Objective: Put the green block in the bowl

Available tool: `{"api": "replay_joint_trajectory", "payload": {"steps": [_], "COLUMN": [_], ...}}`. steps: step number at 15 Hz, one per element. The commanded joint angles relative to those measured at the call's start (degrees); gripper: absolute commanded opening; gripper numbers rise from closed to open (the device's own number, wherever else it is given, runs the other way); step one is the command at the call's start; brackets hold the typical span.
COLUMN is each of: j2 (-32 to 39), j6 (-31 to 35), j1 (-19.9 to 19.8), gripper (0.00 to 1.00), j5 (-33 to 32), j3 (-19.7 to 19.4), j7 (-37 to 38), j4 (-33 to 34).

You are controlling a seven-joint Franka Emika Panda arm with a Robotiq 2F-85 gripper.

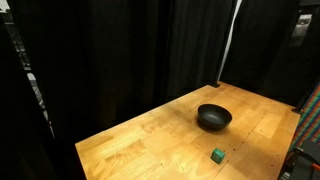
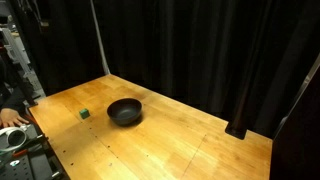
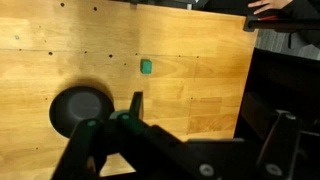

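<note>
The green block is a tiny cube lying on the wooden table, a short way from the glossy black bowl. Both show in the exterior views, block and bowl, and in the wrist view, block and bowl. The bowl is empty and upright. My gripper shows in the wrist view and dimly in the exterior views. It is high above the table, its fingers are spread wide with nothing between them, and it is well away from the block and the bowl.
The wooden table is ringed by black curtains. A white pole stands at a back corner. A person's hand rests near equipment at the table's edge and also shows in the wrist view.
</note>
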State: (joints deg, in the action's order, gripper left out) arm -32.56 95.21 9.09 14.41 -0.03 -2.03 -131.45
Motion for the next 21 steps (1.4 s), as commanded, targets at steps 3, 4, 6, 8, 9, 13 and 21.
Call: {"api": "replay_joint_trajectory", "payload": {"steps": [3,4,6,8,9,13,21], "j2": [-0.20,-0.26,1.90,4.35,5.81,12.07,27.93], "j6": [-0.34,-0.35,2.35,7.10,9.90,29.40,59.19], "j1": [-1.46,-1.46,-1.00,0.34,0.83,3.43,5.89], "gripper": [1.00,1.00,1.00,1.00,1.00,1.00,1.00], "j5": [0.55,0.55,-0.94,-0.37,-0.41,0.48,0.53], "j3": [1.08,1.08,4.25,6.63,7.88,11.89,12.98], "j7": [-0.57,-0.57,0.89,-0.48,-0.66,-0.14,0.62], "j4": [0.81,0.82,-1.76,-5.30,-6.80,-15.18,-24.87]}}
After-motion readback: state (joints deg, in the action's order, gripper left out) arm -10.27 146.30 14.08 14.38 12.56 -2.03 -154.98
